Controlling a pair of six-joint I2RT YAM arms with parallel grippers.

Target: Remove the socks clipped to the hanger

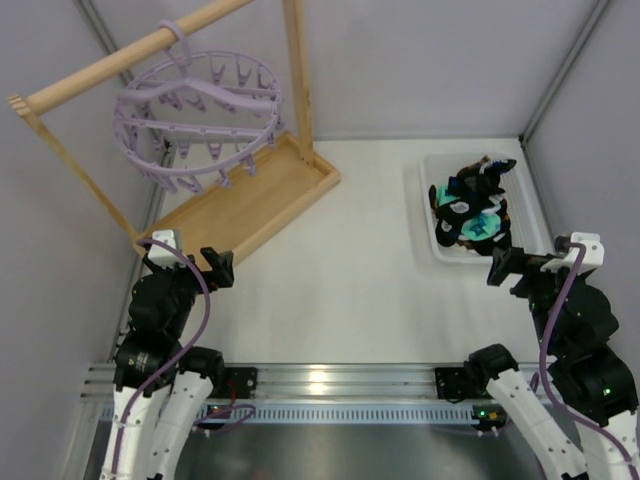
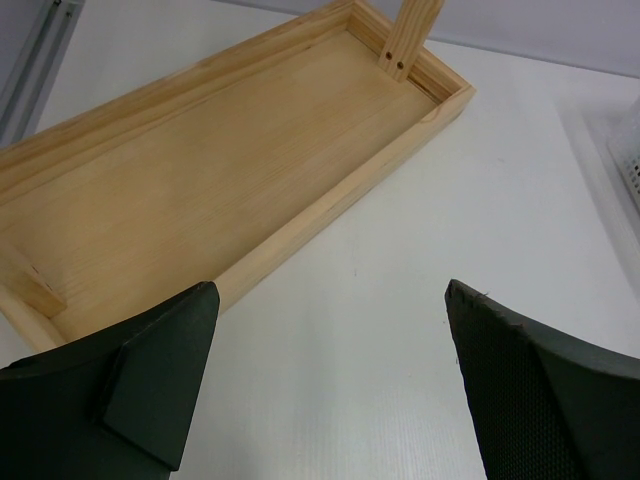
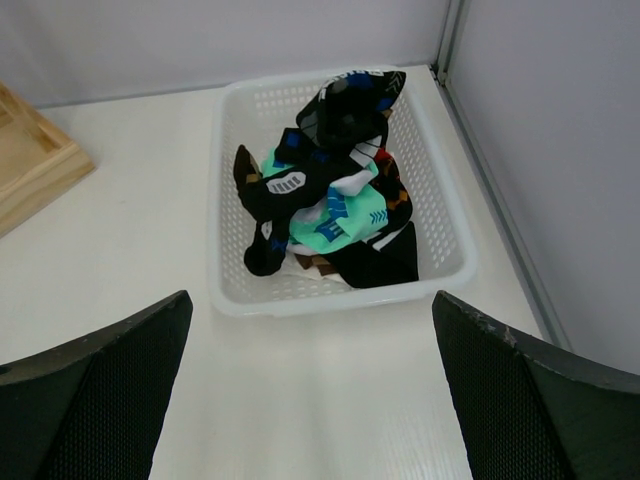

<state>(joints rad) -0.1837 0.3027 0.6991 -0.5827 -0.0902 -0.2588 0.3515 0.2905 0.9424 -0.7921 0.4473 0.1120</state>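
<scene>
One hanger (image 1: 190, 93), top view only

Far left: hanger (image 1: 190, 92) hangs from rod (image 1: 110, 68), above tray (image 1: 250, 200). Far right: socks (image 1: 472, 205) piled in basket (image 1: 425, 215). Tray and basket on table (image 1: 350, 290).

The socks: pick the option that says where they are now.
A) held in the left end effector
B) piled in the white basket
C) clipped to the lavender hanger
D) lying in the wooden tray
B: the socks lie heaped inside the white basket at the right of the table, and the clips of the hanger hang bare.
</scene>
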